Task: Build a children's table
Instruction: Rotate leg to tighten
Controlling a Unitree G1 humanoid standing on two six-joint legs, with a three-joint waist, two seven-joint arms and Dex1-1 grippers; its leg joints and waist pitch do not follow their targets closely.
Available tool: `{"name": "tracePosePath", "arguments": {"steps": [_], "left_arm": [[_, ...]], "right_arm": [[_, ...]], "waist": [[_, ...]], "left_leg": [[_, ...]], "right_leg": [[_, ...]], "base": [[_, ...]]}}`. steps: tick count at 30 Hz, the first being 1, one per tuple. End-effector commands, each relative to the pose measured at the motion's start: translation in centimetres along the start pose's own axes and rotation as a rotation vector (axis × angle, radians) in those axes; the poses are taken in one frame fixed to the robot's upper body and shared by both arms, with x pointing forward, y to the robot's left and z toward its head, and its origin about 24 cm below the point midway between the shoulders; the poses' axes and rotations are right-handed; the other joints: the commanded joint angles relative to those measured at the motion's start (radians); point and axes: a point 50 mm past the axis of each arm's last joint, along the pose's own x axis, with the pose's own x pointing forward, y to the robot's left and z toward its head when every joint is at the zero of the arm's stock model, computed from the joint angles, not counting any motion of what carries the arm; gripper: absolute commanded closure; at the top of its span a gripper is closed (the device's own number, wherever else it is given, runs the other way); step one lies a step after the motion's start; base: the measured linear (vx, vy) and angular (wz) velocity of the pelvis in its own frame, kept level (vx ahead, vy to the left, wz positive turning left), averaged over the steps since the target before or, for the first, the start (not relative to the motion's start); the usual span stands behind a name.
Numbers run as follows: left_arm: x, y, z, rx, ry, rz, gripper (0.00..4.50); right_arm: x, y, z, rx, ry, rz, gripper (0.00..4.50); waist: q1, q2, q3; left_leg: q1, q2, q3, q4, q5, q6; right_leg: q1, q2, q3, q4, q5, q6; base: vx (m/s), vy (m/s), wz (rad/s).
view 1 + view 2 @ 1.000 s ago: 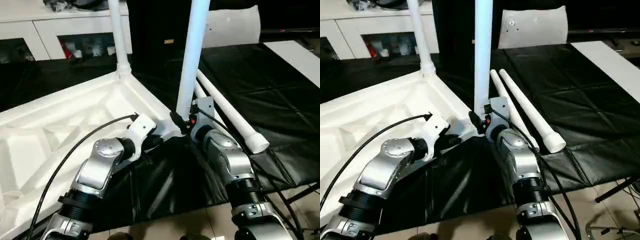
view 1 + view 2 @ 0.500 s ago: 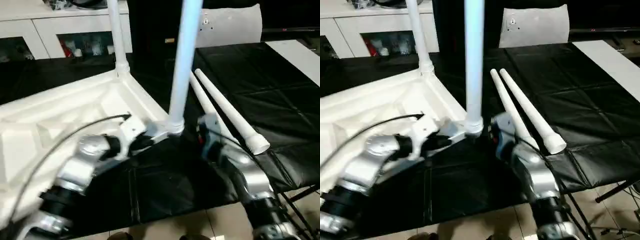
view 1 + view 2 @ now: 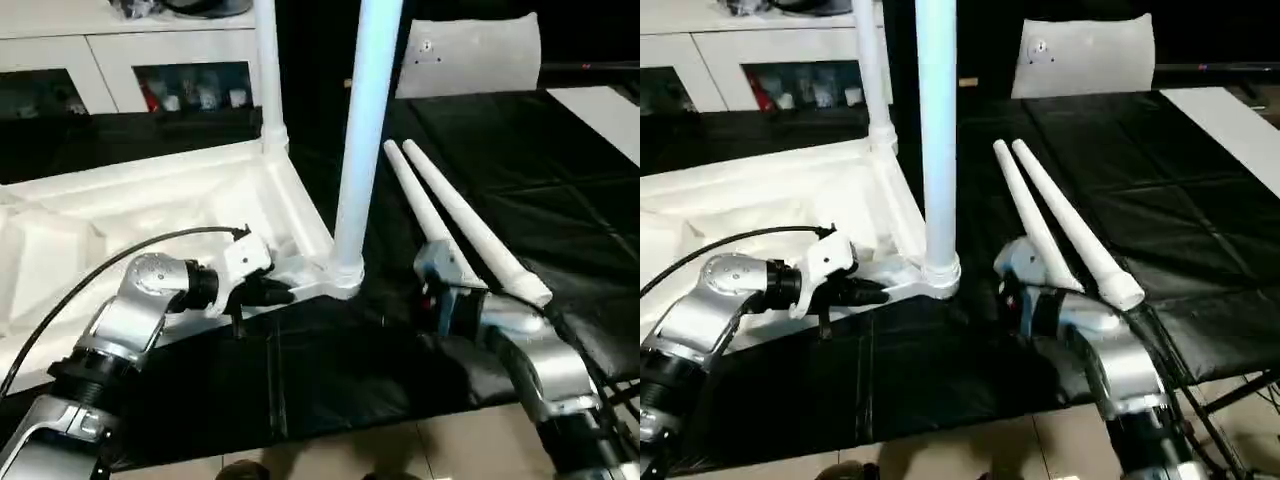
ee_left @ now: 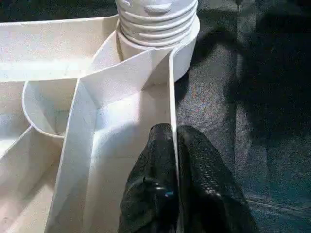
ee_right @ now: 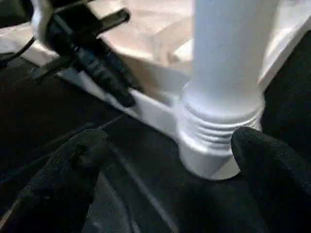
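The white table top (image 3: 120,225) lies upside down, ribbed underside up. Two white legs stand upright in its corner sockets, one at the far corner (image 3: 268,80) and one at the near corner (image 3: 358,150). Two loose legs (image 3: 470,215) lie side by side on the black mat. My left gripper (image 4: 174,141) is shut on the table top's thin rim wall, just short of the near leg's threaded base (image 4: 158,19). My right gripper (image 5: 170,138) stands open in front of that leg's base, its fingers (image 5: 73,160) apart on either side and touching nothing.
A black mat (image 3: 560,180) covers the work surface. Behind stands a white cabinet with glass doors (image 3: 150,60) and a white panel (image 3: 480,55). A flat white board (image 3: 610,100) lies at the far right. Tiled floor (image 3: 400,455) shows at the near edge.
My right gripper has let go of the near upright leg and drawn back from it, now open. The leg stays standing in its socket. The left gripper still holds the rim.
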Motion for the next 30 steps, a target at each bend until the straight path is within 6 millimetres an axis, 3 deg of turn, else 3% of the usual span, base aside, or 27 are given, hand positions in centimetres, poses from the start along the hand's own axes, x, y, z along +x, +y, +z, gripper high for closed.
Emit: {"name": "tracePosePath", "arguments": {"steps": [1,8,14,21,30], "left_arm": [[0.0,0.3,0.6,0.026,-0.011,0.012,3.85],[0.6,0.9,0.6,0.011,-0.012,0.05,3.85],[0.9,0.9,-0.1,0.024,0.058,0.036,3.85],[1.0,1.1,-0.3,0.024,0.081,0.036,3.85],[1.2,1.4,0.1,0.046,0.031,0.039,4.45]], "right_arm": [[0.0,0.1,0.4,-0.027,0.001,0.01,0.0],[0.2,0.4,0.5,-0.027,-0.003,0.029,0.0],[0.2,0.4,0.5,-0.039,0.003,0.033,0.0],[0.0,0.2,0.6,-0.045,0.004,0.028,0.0],[-0.1,0.1,0.6,-0.048,0.007,0.023,0.0]], "waist": [[0.001,0.005,-0.064],[0.003,0.002,-0.066],[0.002,0.004,-0.063],[0.002,0.002,-0.065],[0.003,0.003,-0.065]], "left_leg": [[0.015,0.039,-0.011,-0.054,-0.148,0.053],[0.013,0.037,-0.012,-0.05,-0.127,0.063],[0.015,0.038,-0.013,-0.053,-0.161,0.05],[0.015,0.038,-0.012,-0.051,-0.158,0.047],[0.016,0.038,-0.013,-0.052,-0.179,0.039]], "right_leg": [[0.047,-0.074,0.043,-0.065,-0.012,-0.238],[0.05,-0.073,0.043,-0.062,0.015,-0.239],[0.048,-0.075,0.043,-0.068,-0.056,-0.226],[0.049,-0.075,0.043,-0.067,-0.045,-0.229],[0.047,-0.075,0.043,-0.07,-0.086,-0.223]], "base": [[0.0,0.0,0.0],[0.0,0.0,0.0],[0.0,0.0,0.0],[0.0,0.0,0.0],[0.0,0.0,0.0]]}}
